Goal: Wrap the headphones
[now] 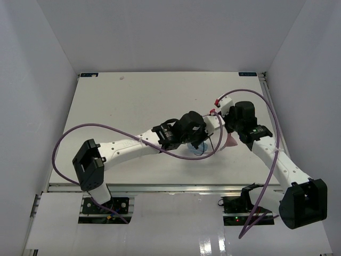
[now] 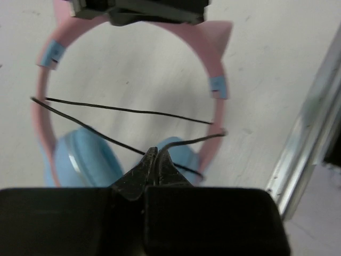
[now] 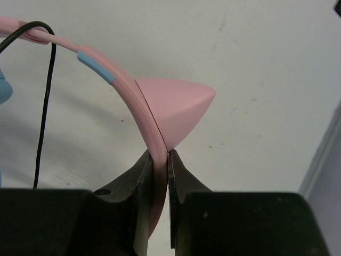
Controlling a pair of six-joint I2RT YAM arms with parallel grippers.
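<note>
Pinching headphones (image 2: 74,157) — right gripper (image 3: 159,160) on headband (image 3: 143,114), left gripper (image 2: 154,160) on cord (image 2: 128,110)

A robotics lab: white bench (image 1: 133,101) walled by plain panels (image 1: 170,32) at far and side edges, left arm (image 1: 128,146) and right arm (image 1: 287,172) bolted along its near edge.

- The left arm (image 1: 128,148) and right arm (image 1: 277,160) are built of white links joined by black housings.
- A purple cable (image 1: 85,128) is looped along each arm.
- A red tab (image 1: 217,102) is fitted by the right wrist.
- The left gripper (image 2: 154,152) and right gripper (image 3: 158,156) are fitted with black, wedge-shaped fingers.
</note>
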